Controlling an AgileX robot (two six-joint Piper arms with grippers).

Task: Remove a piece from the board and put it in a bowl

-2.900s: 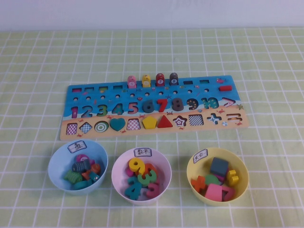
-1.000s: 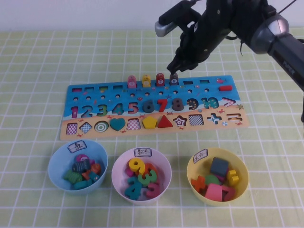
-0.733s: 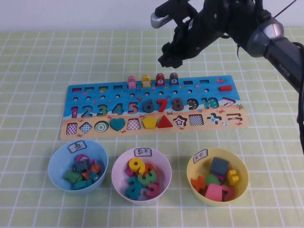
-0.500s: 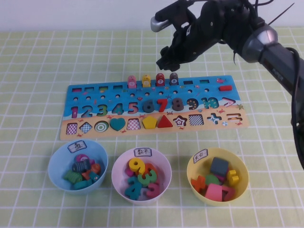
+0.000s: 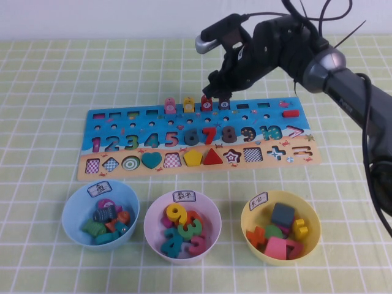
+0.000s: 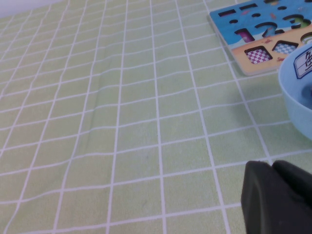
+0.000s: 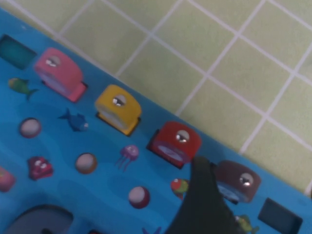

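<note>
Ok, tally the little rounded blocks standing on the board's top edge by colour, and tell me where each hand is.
Pink rounded wooden block: 1
Yellow one: 1
Red one: 1
Dark grey-brown one: 1
Total: 4
Right hand: open, above them.
Left hand: low beside the light-blue plastic bowl.

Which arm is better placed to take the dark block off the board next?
Right. The right gripper hangs open directly over the dark grey-brown block at the puzzle board's far edge. The left gripper sits low over bare cloth near the light-blue bowl, away from the blocks.
</note>
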